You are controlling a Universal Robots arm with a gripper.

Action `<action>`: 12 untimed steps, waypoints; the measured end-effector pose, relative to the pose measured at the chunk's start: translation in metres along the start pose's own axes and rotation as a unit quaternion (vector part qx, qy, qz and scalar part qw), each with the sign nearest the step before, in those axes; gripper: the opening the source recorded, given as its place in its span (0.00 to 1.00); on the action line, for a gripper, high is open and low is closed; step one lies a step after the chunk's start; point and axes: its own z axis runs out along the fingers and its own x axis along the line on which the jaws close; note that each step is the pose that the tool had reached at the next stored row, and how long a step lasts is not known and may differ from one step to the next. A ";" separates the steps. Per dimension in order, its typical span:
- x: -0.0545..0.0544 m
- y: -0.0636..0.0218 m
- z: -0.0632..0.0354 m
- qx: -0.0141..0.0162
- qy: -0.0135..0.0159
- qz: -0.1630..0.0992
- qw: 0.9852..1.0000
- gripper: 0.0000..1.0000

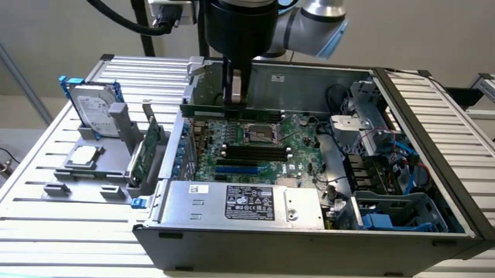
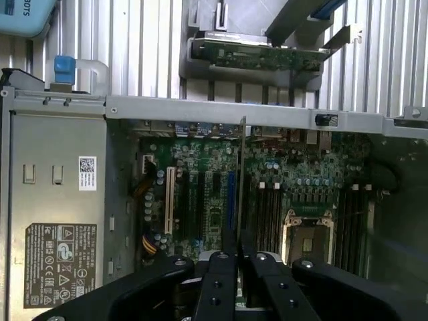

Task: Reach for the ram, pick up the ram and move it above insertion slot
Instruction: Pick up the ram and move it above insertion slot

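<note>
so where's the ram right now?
In the exterior view the ram is held in the tool, hanging level over the motherboard inside the open case, toward its back wall and not yet above the black memory slots.

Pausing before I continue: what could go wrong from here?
1. The gripper pinches the ram only at mid-length, so it could tilt or slip.
2. The ram hangs near the open CPU socket, apparently short of the black slots; lowering here might strike the blue slot.
</note>
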 end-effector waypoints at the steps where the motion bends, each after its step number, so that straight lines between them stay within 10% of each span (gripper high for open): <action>1: -0.001 -0.0033 0.0000 0.000 0.000 0.000 1.000 0.13; 12: -0.018 -0.0326 0.0019 -0.001 0.013 0.001 1.000 0.13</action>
